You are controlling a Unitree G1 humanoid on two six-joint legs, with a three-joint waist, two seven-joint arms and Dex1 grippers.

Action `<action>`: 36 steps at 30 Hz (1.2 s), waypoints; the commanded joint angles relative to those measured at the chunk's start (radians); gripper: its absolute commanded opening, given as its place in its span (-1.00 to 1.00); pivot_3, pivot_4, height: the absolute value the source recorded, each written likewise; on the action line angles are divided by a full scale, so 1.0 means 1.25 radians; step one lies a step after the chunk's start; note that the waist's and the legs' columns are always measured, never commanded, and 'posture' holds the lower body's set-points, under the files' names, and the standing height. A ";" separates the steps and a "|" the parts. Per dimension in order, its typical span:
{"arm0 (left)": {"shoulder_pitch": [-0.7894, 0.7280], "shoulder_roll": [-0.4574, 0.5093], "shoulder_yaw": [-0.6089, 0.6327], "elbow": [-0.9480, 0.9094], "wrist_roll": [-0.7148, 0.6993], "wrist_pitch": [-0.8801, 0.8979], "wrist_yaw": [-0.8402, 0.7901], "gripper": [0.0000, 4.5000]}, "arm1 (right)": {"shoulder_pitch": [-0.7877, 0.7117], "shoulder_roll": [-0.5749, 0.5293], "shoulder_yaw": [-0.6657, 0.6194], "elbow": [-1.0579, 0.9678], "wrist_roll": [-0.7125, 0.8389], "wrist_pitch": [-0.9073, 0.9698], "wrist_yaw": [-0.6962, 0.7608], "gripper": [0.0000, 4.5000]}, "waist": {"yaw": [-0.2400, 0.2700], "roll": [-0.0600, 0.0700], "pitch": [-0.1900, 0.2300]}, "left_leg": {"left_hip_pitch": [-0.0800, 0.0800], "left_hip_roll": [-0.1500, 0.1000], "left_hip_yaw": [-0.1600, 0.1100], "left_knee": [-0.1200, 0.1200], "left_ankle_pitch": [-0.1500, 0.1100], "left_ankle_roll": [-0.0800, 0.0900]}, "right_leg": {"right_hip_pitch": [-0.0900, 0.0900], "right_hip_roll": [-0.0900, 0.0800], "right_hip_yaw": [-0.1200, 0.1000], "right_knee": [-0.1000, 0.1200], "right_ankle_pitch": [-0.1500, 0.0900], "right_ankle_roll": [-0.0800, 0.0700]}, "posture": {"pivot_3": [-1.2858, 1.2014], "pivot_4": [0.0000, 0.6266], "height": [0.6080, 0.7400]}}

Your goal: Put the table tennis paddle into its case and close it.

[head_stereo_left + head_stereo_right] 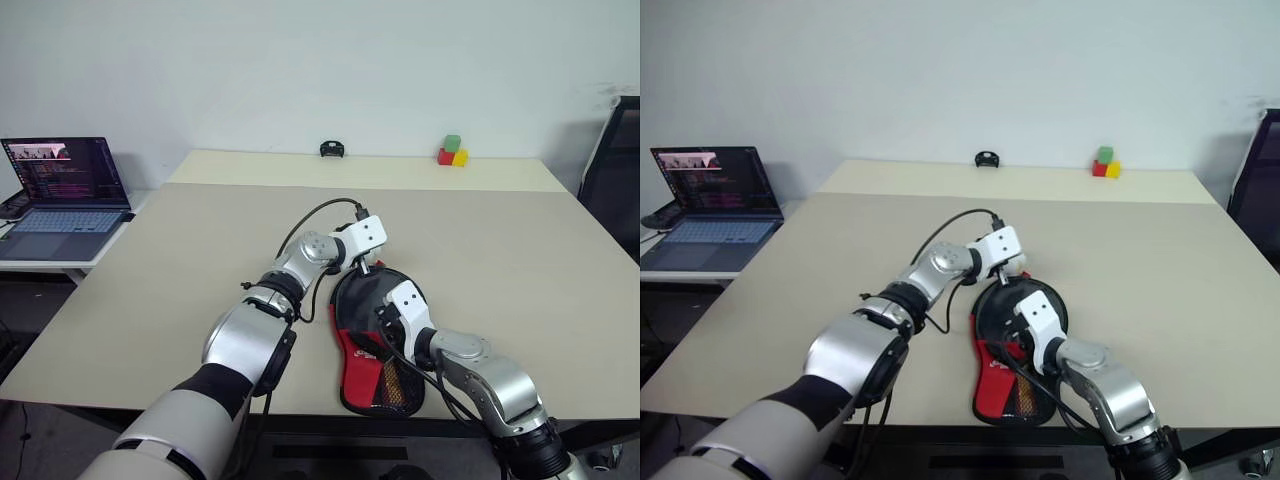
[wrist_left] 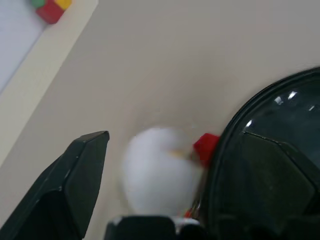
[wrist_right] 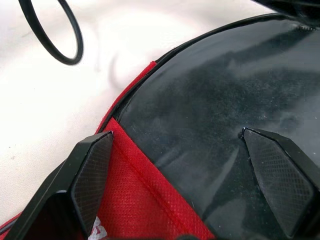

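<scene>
A: Where are our grippers? We see the left gripper [image 2: 170, 165] at the far, rounded end of the case [image 1: 375, 345], its two black fingers [image 2: 75, 185] spread wide apart with nothing pinched between them.

B: Agreed. Between those fingers we see the white pompom [image 2: 157, 172] lying on the table [image 1: 180, 260], just beside the case's black edge, with a small red tab [image 2: 206, 147] touching that edge. One finger sits over bare table, the other over the case.

A: And our right gripper [image 3: 192, 185]?

B: Spread as well, holding nothing. It hovers over the middle of the case, one finger above the red fabric, the other above the shiny black round part. We cannot tell whether the paddle is inside; we see no handle sticking out.

A: What crowds us?

B: A black cable [image 3: 52, 35] loops close beside the right gripper, over the table next to the case. Well beyond the left gripper stand coloured blocks [image 1: 452, 152] and a small black object [image 1: 332, 149] near the wall. A laptop [image 1: 65, 195] sits far off to the left, on a separate side table.
</scene>
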 commanded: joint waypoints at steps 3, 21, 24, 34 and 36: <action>-0.038 -0.029 0.026 -0.030 -0.039 -0.014 0.002 0.98 | 0.024 -0.008 0.030 0.119 -0.019 0.038 -0.003 1.00 | -0.001 0.000 0.000 | 0.000 0.000 0.000 0.000 0.000 0.000 | 0.000 0.000 0.000 0.000 0.000 0.000 | 0.03 -0.52 1.00; 0.000 0.152 0.143 -0.104 -0.182 -0.050 -0.103 0.98 | 0.005 -0.043 -0.017 0.080 0.012 0.022 0.044 1.00 | 0.000 0.001 0.001 | -0.001 0.000 0.000 -0.001 0.000 0.000 | -0.002 0.000 0.000 0.000 0.000 0.000 | 0.03 -0.52 1.00; 0.048 0.192 0.176 -0.161 -0.244 -0.035 -0.189 0.98 | 0.005 -0.055 -0.034 0.052 0.030 0.027 0.055 1.00 | 0.001 0.001 0.002 | -0.002 0.000 0.000 -0.001 0.000 0.000 | -0.004 0.000 0.000 -0.001 0.000 0.000 | 0.03 -0.52 1.00; 0.404 0.236 0.139 -0.772 -0.425 0.282 -0.396 0.98 | -0.012 -0.099 -0.144 -0.112 0.200 0.084 0.142 1.00 | 0.006 0.003 0.004 | -0.026 0.000 -0.003 0.002 0.000 -0.001 | -0.023 -0.001 0.001 -0.001 0.003 -0.005 | 0.03 -0.52 1.00; 0.445 0.236 0.126 -0.856 -0.438 0.330 -0.388 0.98 | -0.021 -0.108 -0.177 -0.139 0.242 0.111 0.147 1.00 | 0.006 0.005 0.005 | -0.028 0.000 -0.003 0.002 0.000 -0.001 | -0.024 -0.001 0.002 -0.001 0.003 -0.006 | 0.03 -0.52 1.00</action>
